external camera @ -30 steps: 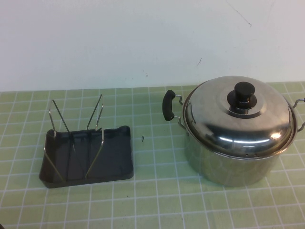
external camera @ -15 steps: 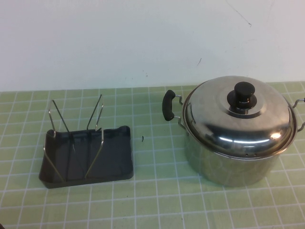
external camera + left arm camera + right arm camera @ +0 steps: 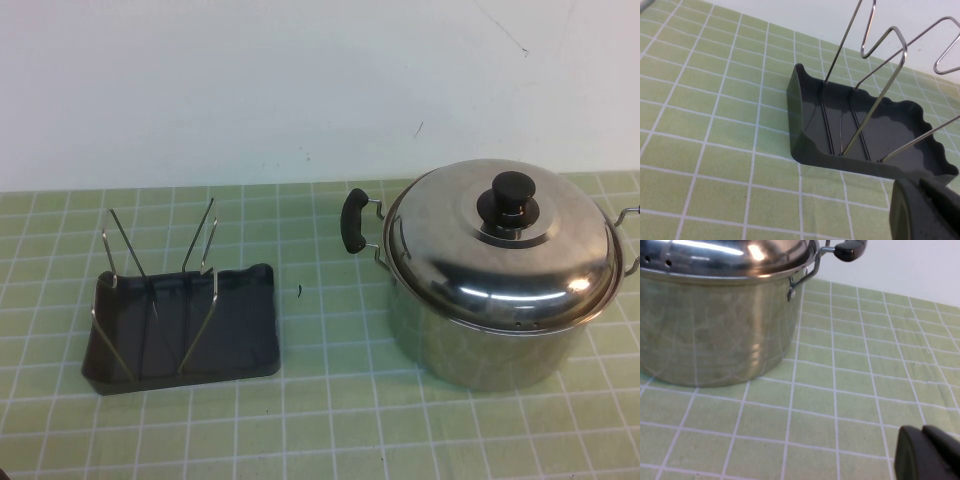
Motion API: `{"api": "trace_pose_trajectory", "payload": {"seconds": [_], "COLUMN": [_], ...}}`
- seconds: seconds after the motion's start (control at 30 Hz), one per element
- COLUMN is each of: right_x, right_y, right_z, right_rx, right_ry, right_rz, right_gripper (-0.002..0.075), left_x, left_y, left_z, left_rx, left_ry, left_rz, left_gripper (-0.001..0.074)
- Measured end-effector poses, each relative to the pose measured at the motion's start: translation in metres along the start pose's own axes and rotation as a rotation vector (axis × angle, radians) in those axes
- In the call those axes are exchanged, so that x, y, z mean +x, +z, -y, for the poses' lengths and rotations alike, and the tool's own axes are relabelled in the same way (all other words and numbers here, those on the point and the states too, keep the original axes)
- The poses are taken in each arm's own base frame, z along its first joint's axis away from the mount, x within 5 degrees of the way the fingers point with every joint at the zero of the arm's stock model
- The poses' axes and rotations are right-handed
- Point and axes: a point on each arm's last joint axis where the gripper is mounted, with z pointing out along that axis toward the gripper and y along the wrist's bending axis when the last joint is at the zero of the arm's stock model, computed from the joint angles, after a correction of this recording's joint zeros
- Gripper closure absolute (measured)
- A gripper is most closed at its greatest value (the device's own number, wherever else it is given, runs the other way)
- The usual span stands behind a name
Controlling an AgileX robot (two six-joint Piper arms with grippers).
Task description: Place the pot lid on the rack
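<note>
The pot lid (image 3: 500, 240), a shiny steel dome with a black knob (image 3: 513, 190), sits closed on the steel pot (image 3: 480, 335) at the right of the high view. Its rim also shows in the right wrist view (image 3: 725, 255). The rack (image 3: 185, 325), a dark grey tray with upright wire prongs, stands at the left and is empty. My left gripper (image 3: 921, 184) hovers low just beside the rack (image 3: 860, 135), fingers together and empty. My right gripper (image 3: 923, 432) is low over the mat beside the pot (image 3: 715, 325), fingers together and empty. Neither gripper shows in the high view.
A green gridded mat (image 3: 330, 420) covers the table, with a white wall behind. The pot's black side handle (image 3: 354, 222) sticks out toward the rack. A small dark speck (image 3: 299, 291) lies on the mat between rack and pot.
</note>
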Motion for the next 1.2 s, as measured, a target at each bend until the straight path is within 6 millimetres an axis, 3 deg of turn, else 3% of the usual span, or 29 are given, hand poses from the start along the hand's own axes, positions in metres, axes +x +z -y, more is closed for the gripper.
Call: {"api": "trace_pose_trajectory", "payload": {"seconds": [0.17, 0.37, 0.5, 0.77, 0.97, 1.2], "right_x": [-0.011, -0.086, -0.113, -0.121, -0.110, -0.118], "right_y": [-0.006, -0.052, -0.073, -0.077, -0.065, -0.050], "right_z": [0.001, 0.016, 0.021, 0.022, 0.019, 0.019], "right_rx": [-0.009, 0.027, 0.051, 0.051, 0.040, 0.016], "right_ry": [0.028, 0.042, 0.044, 0.062, 0.075, 0.118], "right_rz": [0.002, 0.233, 0.402, 0.496, 0.478, 0.456], "right_gripper": [0.0727, 0.0727, 0.0727, 0.0727, 0.0727, 0.0727], "left_x": [0.000, 0.000, 0.000, 0.000, 0.000, 0.000], "left_y": [0.000, 0.000, 0.000, 0.000, 0.000, 0.000], "left_z": [0.000, 0.000, 0.000, 0.000, 0.000, 0.000], "left_rx": [0.000, 0.000, 0.000, 0.000, 0.000, 0.000], "left_ry": [0.000, 0.000, 0.002, 0.004, 0.006, 0.008], "left_rz": [0.000, 0.000, 0.000, 0.000, 0.000, 0.000], "left_gripper": [0.0737, 0.0737, 0.0737, 0.0737, 0.0737, 0.0737]}}
